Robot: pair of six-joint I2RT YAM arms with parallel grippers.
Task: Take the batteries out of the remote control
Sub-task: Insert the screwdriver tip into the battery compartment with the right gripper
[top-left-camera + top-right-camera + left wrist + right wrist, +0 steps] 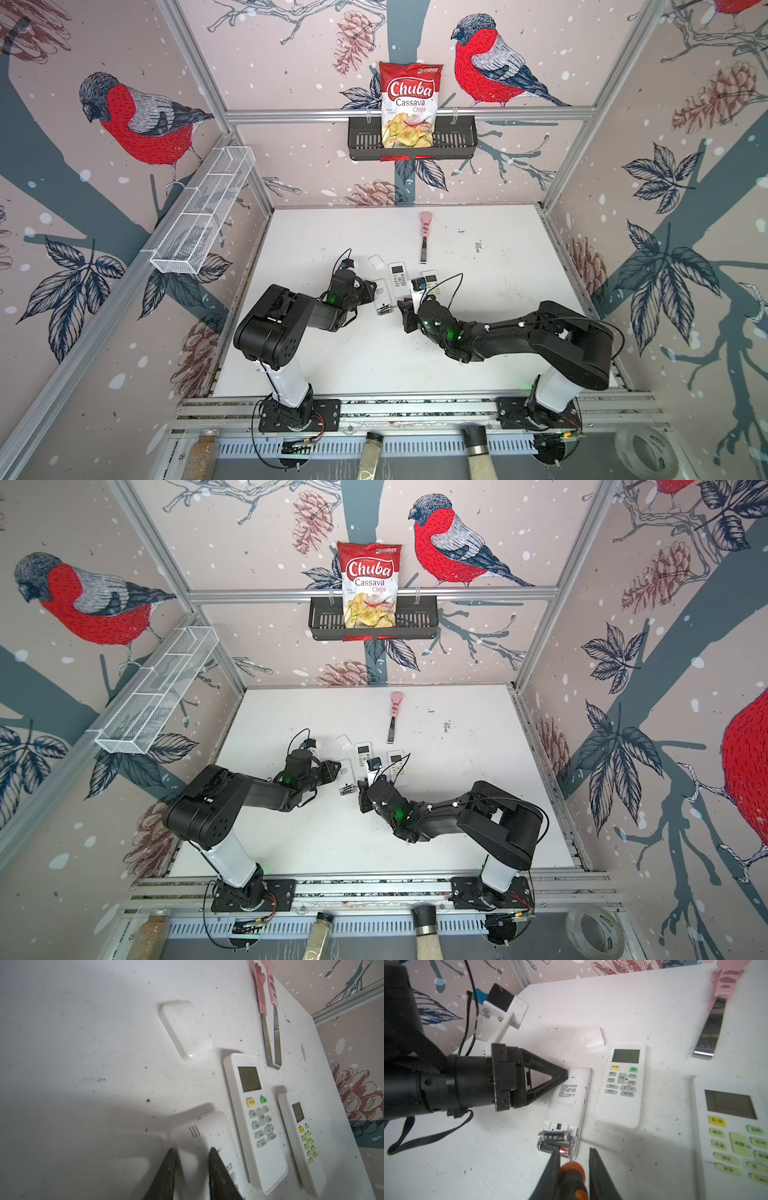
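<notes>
The remote control (571,1093) lies face down on the white table, its battery bay open at the near end. Two batteries (553,1136) lie crosswise right at that open end; both top views show them (384,309) (348,789). My left gripper (191,1150) (372,291) rests its tips on the remote's far end with a gap between the fingers. My right gripper (574,1152) (402,305) is shut on an orange-and-black screwdriver (572,1176) whose thin shaft reaches the bay beside the batteries. The loose white cover (593,1040) lies behind the remote.
Two more white remotes (398,276) (430,278) lie face up just right of the task remote. Pink-handled metal tongs (424,237) lie farther back. A chip bag (409,104) stands in a wall basket, and a wire shelf (203,212) hangs on the left wall.
</notes>
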